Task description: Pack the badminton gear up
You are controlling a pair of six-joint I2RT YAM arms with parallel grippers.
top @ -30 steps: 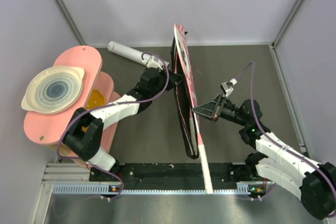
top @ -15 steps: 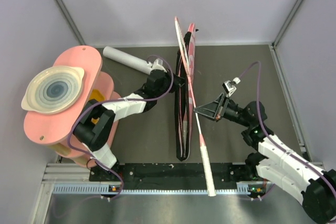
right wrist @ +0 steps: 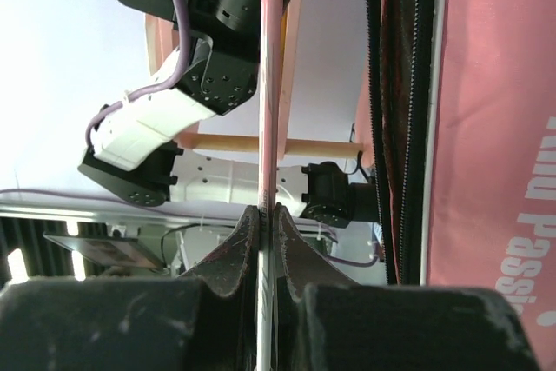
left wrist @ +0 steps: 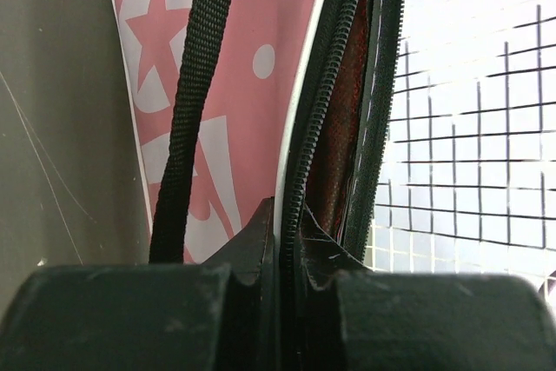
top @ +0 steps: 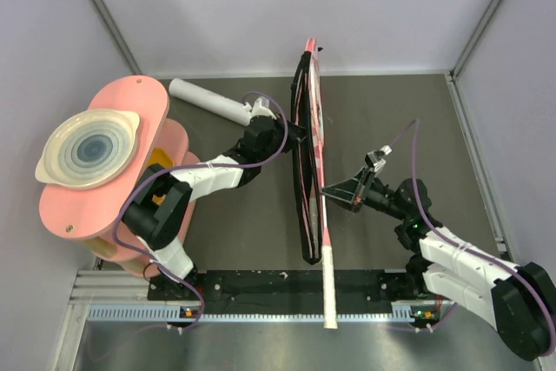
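Now racket [top: 321,215] is still outside bag [top: 314,102] (white handle nearward); right pincer [top: 325,189] clamps its shaft, axis along bag; left pincer [top: 298,134] pinches zipper edge.

**Surfaces as I'm reading them from the feeds**

The bag [left wrist: 234,67] is showing smooth pink printed cloth, its strap [left wrist: 187,128] coarse black webbing, its zipper [left wrist: 306,128] finely toothed. The racket [right wrist: 269,84] shaft is gleaming glossy pink. The left gripper [left wrist: 285,223] is looking like matt black plastic, scuffed pale. I'm seeing the table [left wrist: 52,128] as matt grey, finely scratched.
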